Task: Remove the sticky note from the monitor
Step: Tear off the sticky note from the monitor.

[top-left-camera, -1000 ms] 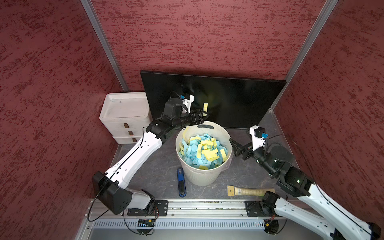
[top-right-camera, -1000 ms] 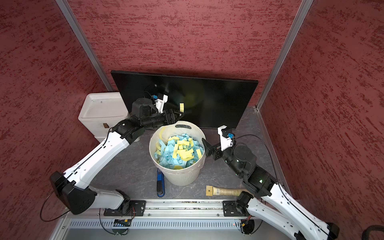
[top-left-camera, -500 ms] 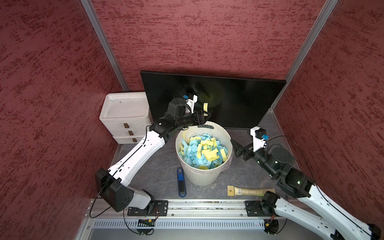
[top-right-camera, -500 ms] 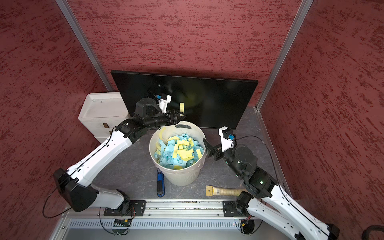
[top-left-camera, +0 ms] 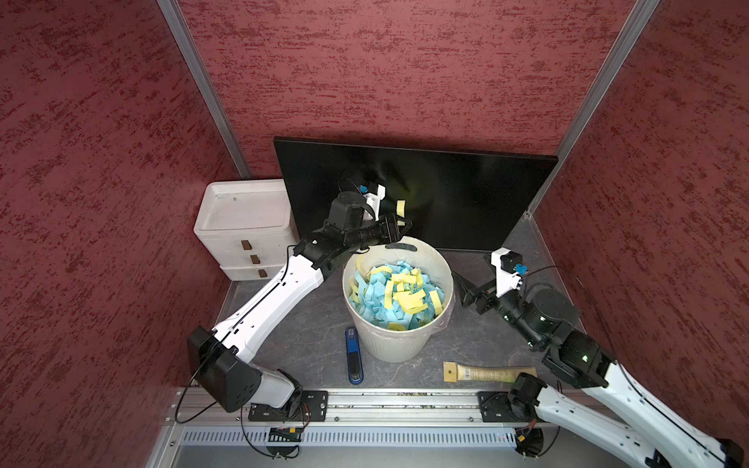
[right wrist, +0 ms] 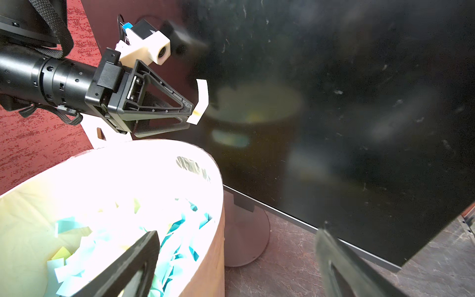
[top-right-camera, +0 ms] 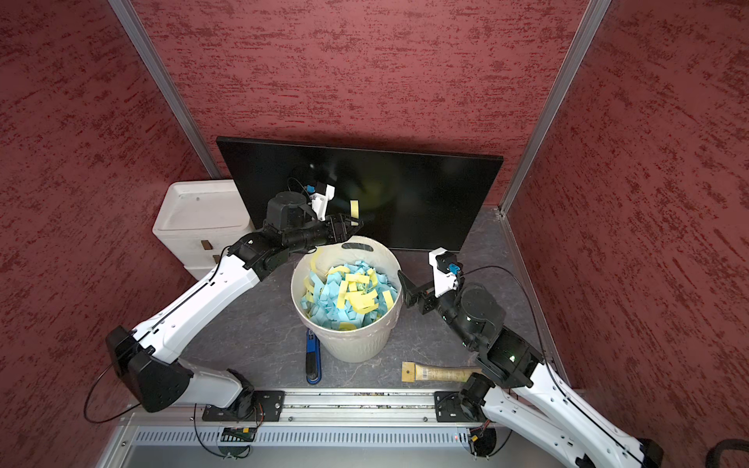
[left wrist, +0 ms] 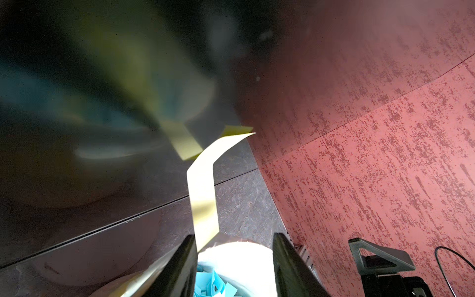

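The monitor (top-left-camera: 466, 194) (top-right-camera: 425, 194) stands at the back. A narrow yellow sticky note (top-left-camera: 400, 208) (top-right-camera: 354, 209) (left wrist: 203, 190) (right wrist: 202, 99) hangs on its screen, its far end against the glass and the rest curling off. My left gripper (top-left-camera: 399, 229) (top-right-camera: 352, 225) (left wrist: 234, 236) (right wrist: 191, 117) is at the note's lower end, above the bin's back rim. Its jaws are partly apart, and the note lies against one finger (left wrist: 185, 257) with a gap to the other. My right gripper (top-left-camera: 466, 291) (top-right-camera: 409, 289) (right wrist: 237, 232) is wide open and empty, right of the bin.
A white bin (top-left-camera: 397, 348) (top-right-camera: 352, 348) with blue and yellow note strips stands mid-table, close in front of the monitor's round foot (right wrist: 244, 231). A white drawer unit (top-left-camera: 243, 227) is back left. A blue stapler (top-left-camera: 354, 356) and a wooden brush (top-left-camera: 486, 372) lie near the front rail.
My left arm has edged right towards the screen and its jaws have narrowed around the note's lower end. The right arm has barely moved.
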Robot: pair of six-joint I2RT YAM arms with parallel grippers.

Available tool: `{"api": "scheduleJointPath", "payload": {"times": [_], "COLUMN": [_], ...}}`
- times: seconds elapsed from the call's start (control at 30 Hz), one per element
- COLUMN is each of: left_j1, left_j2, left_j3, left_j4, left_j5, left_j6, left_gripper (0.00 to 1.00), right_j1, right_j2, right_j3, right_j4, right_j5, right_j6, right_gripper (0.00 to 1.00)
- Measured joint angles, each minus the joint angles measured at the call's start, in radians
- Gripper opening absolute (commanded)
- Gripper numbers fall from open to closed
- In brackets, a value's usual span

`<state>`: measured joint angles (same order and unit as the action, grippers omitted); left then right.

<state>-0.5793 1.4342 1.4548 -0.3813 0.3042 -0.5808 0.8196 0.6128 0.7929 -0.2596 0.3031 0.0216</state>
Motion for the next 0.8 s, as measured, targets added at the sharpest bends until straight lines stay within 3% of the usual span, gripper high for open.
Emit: {"api": "scheduleJointPath", "payload": {"times": [0.23,0.67,0.8], "left_j1": [-0.005,-0.005,-0.005], "left_j2": [0.0,0.0,-0.003], "left_j3": [0.0,-0.002,-0.006], "left_j4": [0.001,0.0,0.0], "left_j5": [-0.021,-0.039,-0.046], "left_j6": [-0.011,-0.016,-0.016], "left_gripper": [0.36,0.0,0.0], "right_j1": [0.0,0.0,0.0], "right_j2": [-0.003,-0.003,-0.003], "right_j3": [0.0,0.0,0.0], "right_j4": [0.0,0.0,0.0], "right_j5": [0.005,0.005,0.005], "right_j6": [-0.004,-0.004,-0.004], "right_gripper": [0.98,0.99,0.98]}}
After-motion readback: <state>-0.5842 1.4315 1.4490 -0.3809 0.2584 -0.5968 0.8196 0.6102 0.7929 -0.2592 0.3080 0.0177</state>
